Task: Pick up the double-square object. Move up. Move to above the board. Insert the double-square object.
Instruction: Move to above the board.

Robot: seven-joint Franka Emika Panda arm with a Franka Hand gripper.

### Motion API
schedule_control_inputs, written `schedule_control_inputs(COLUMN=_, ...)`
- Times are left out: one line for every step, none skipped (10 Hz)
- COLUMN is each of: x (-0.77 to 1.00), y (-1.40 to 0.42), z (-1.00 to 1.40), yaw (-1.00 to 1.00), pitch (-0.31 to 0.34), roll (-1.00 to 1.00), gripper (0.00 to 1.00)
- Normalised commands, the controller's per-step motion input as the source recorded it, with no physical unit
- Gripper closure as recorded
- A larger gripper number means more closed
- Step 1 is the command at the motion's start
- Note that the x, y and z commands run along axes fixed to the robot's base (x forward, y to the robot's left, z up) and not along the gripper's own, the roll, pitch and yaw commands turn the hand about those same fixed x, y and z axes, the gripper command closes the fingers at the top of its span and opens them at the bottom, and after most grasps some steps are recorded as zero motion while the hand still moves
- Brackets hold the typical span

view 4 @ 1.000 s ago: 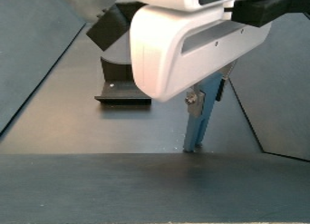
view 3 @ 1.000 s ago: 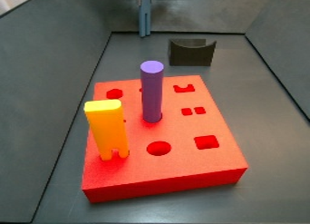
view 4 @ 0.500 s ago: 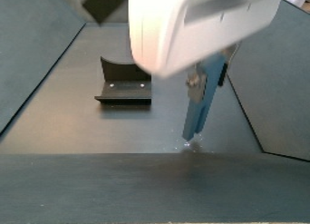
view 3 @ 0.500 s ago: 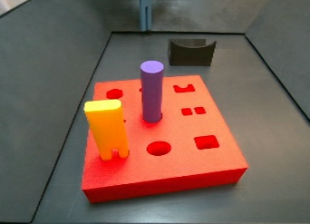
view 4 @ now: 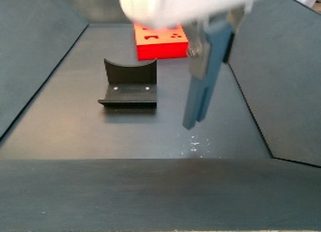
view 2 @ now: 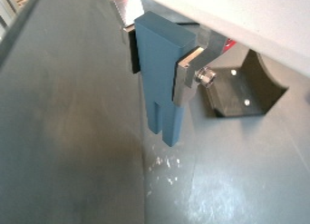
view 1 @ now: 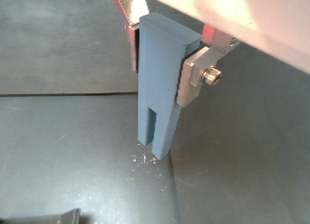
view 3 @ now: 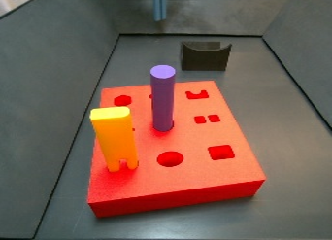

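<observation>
In a side view, the dark L-shaped fixture (view 4: 128, 84) stands left of centre on the matte grey floor (view 4: 75, 132); the red board (view 4: 160, 40) lies behind. Right, the gripper (view 4: 207, 50) pinches the slim slate-blue double-square object (view 4: 201, 85), prongs clear of the floor.

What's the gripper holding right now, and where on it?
The gripper holds the double-square object, clamped by its upper end between the fingers; the pronged lower end hangs free above the floor.

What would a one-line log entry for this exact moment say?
phase: lift | gripper: shut on double-square object | peg: upright, clear of floor | board: double-square hole open
</observation>
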Motion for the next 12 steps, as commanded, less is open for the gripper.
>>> schedule_control_inputs(x=0.23, y=-0.08, z=1.0, yaw=0.1, pitch=0.08, roll=0.11, gripper=1.0)
schedule_control_inputs(x=0.21, y=-0.07, z=1.0, yaw=0.07, pitch=0.084, roll=0.09, gripper=1.0)
schedule_control_inputs(x=0.19, y=-0.07, z=1.0, yaw=0.05, pitch=0.087, roll=0.09, gripper=1.0)
schedule_control_inputs(x=0.17, y=-0.07, z=1.0, yaw=0.04, pitch=0.097, roll=0.09, gripper=1.0)
schedule_control_inputs(x=0.15, y=-0.06, z=1.0, yaw=0.04, pitch=0.1, roll=0.09, gripper=1.0)
schedule_control_inputs(x=0.13, y=-0.06, z=1.0, yaw=0.04, pitch=0.103, roll=0.09, gripper=1.0)
schedule_control_inputs(x=0.11, y=-0.06, z=1.0, yaw=0.04, pitch=0.104, roll=0.09, gripper=1.0)
schedule_control_inputs(x=0.09, y=-0.05, z=1.0, yaw=0.04, pitch=0.097, roll=0.09, gripper=1.0)
schedule_control_inputs(x=0.06, y=-0.04, z=0.93, yaw=0.04, pitch=0.094, roll=0.08, gripper=1.0)
schedule_control_inputs(x=0.03, y=-0.03, z=0.73, yaw=0.04, pitch=0.092, roll=0.07, gripper=1.0)
schedule_control_inputs(x=0.03, y=-0.02, z=0.63, yaw=0.04, pitch=0.094, roll=0.07, gripper=1.0)
schedule_control_inputs(x=0.02, y=-0.02, z=0.43, yaw=0.04, pitch=0.096, roll=0.08, gripper=1.0)
